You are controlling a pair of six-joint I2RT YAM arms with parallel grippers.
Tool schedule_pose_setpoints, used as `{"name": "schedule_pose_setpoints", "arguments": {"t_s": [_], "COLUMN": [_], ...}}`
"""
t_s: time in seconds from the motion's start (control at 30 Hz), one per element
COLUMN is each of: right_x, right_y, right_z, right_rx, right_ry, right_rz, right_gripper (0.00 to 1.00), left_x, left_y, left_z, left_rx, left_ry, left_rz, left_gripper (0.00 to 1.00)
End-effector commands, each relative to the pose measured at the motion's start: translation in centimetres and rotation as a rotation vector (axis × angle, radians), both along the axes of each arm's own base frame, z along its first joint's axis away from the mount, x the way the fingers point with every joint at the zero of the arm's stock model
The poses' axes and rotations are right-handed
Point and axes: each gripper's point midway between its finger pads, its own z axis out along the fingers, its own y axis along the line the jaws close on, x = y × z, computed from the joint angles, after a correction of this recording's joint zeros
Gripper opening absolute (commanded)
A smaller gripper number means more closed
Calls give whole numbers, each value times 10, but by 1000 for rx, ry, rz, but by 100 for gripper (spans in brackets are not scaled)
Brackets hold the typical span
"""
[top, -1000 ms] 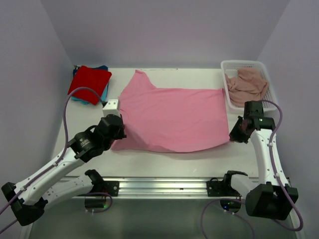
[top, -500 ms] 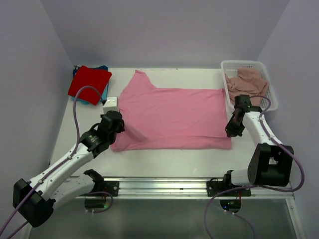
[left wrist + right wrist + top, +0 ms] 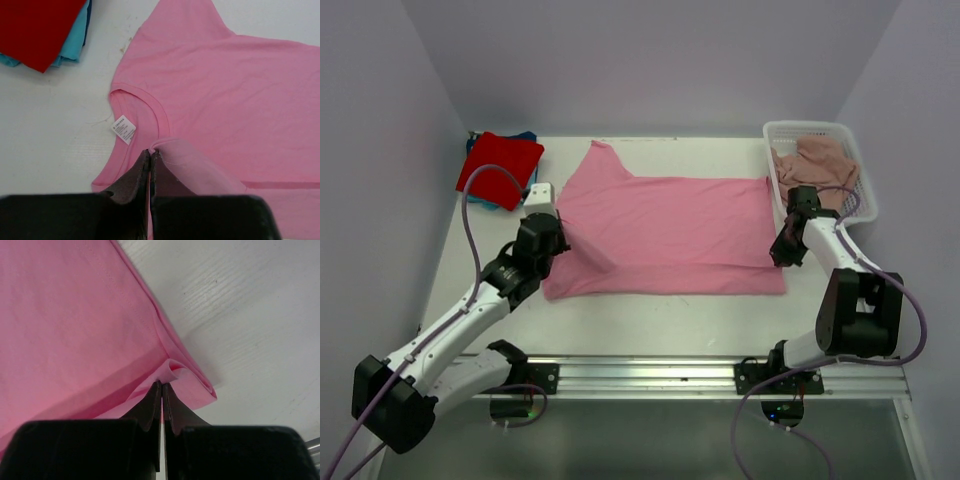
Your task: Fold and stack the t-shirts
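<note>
Lying spread across the white surface [image 3: 650,315], the bright pink cloth t-shirt [image 3: 670,225] has its near edge folded up over itself. The left gripper [image 3: 150,152] is pinched tight on a fold of the pink cloth just beside the collar [image 3: 150,97], perhaps a sleeve. The right gripper [image 3: 162,385] is clamped on the hem corner. A folded red t-shirt [image 3: 500,168] rests on a teal-blue one [image 3: 70,47] at the far left corner. A dusty-pink t-shirt [image 3: 815,165] sits crumpled in the white plastic mesh basket [image 3: 810,127].
</note>
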Motion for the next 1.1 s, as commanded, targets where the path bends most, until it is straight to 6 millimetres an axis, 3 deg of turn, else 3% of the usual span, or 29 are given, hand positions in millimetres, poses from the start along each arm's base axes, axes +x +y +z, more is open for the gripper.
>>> {"name": "schedule_pose_setpoints", "arguments": {"t_s": [0.0, 0.23, 0.93, 1.03, 1.07], "right_x": [27, 33, 45, 45, 45], "right_y": [-7, -7, 5, 5, 5], "right_z": [14, 16, -7, -9, -10], "right_rx": [-33, -32, -25, -30, -31], "right_ry": [-85, -101, -73, -69, -69], "right_rz": [-10, -4, 4, 8, 9], "right_gripper": [0, 0, 0, 0, 0], "left_x": [21, 33, 66, 69, 73], "left_y": [-8, -19, -20, -22, -26], "left_z": [30, 17, 17, 19, 28], "left_rx": [-17, -3, 29, 33, 14], "left_ry": [-96, -67, -68, -72, -109], "left_rz": [-15, -47, -42, -55, -65], "left_gripper": [0, 0, 0, 0, 0]}}
